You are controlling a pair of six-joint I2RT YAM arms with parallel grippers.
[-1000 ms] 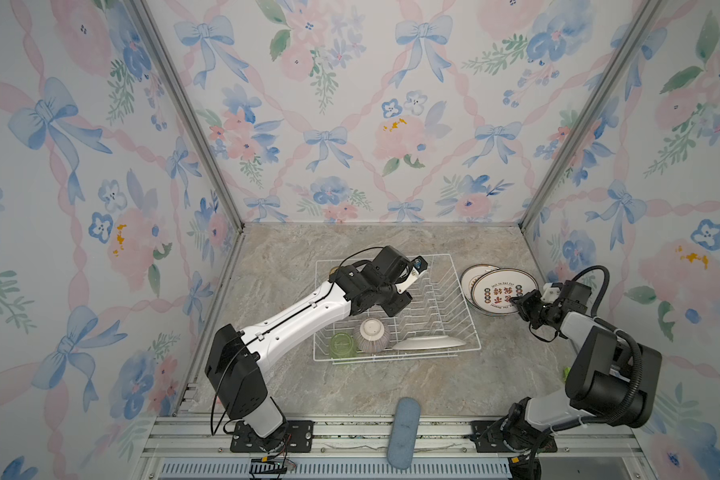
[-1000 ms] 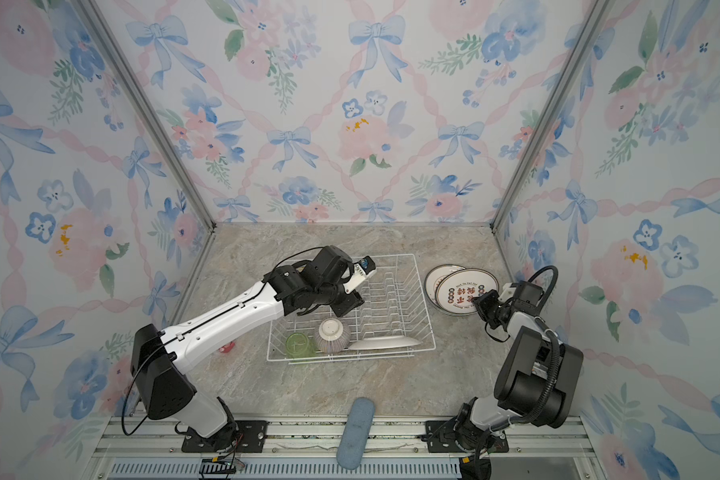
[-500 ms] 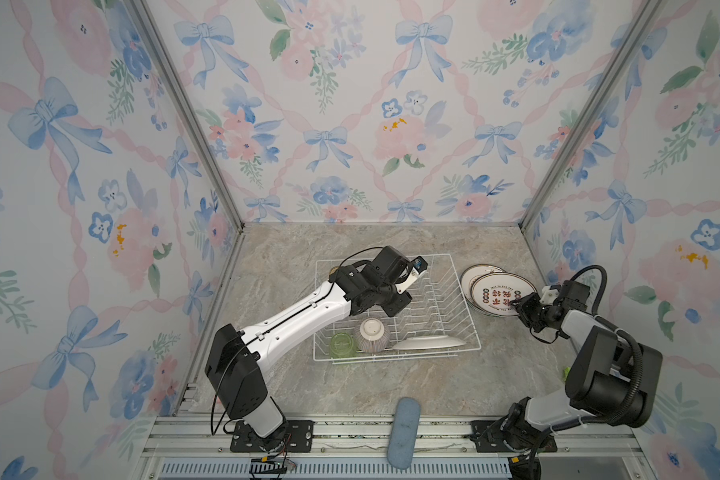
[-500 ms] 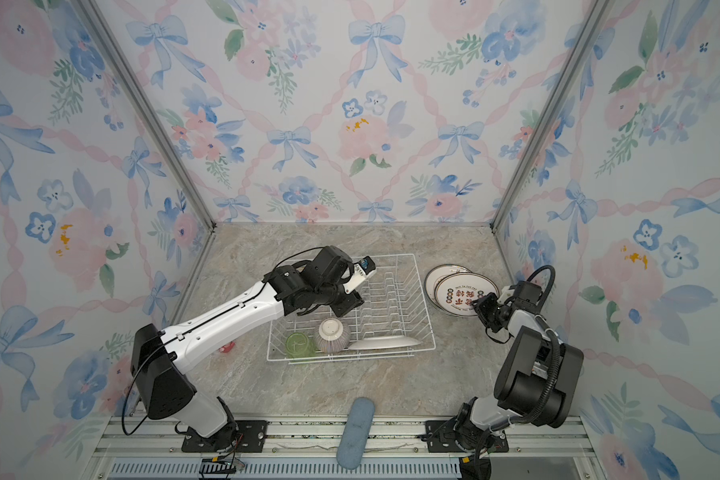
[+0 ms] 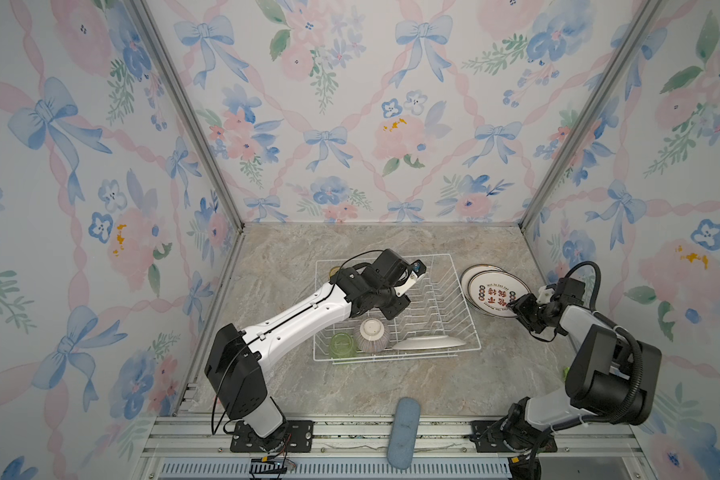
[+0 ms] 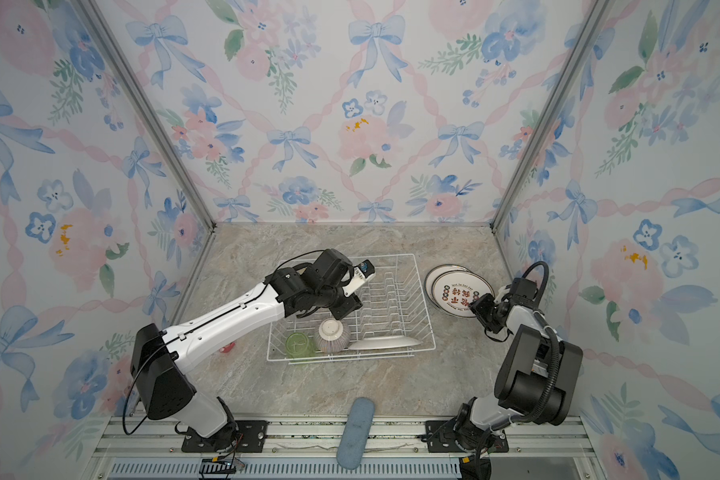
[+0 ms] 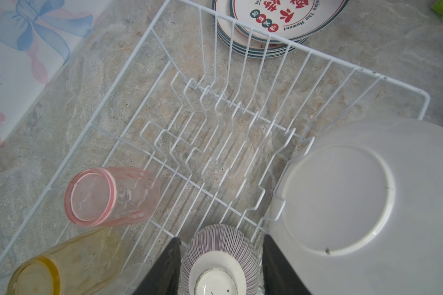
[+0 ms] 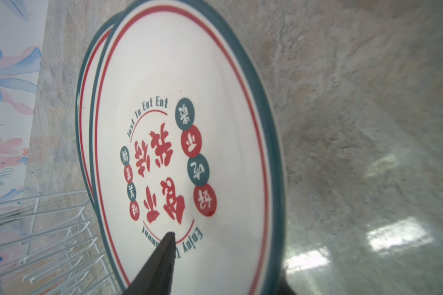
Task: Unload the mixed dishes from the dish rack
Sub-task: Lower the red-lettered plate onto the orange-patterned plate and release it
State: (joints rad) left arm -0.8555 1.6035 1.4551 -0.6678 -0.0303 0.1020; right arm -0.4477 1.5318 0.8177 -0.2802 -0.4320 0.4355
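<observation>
Right tool [image 5: 515,302], jaws apart astride rim of top plate [image 5: 493,293] — flat on the stack right of dish rack [image 5: 445,307] (stable, compact). Left tool [image 7: 220,237] part-open over striped bowl [image 5: 371,332], rack's lower left — likely next.

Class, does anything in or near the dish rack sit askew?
Yes. The plate left in the dish rack lies tilted, underside showing, not upright between the prongs. The top plate outside sits off-centre on its stack.
</observation>
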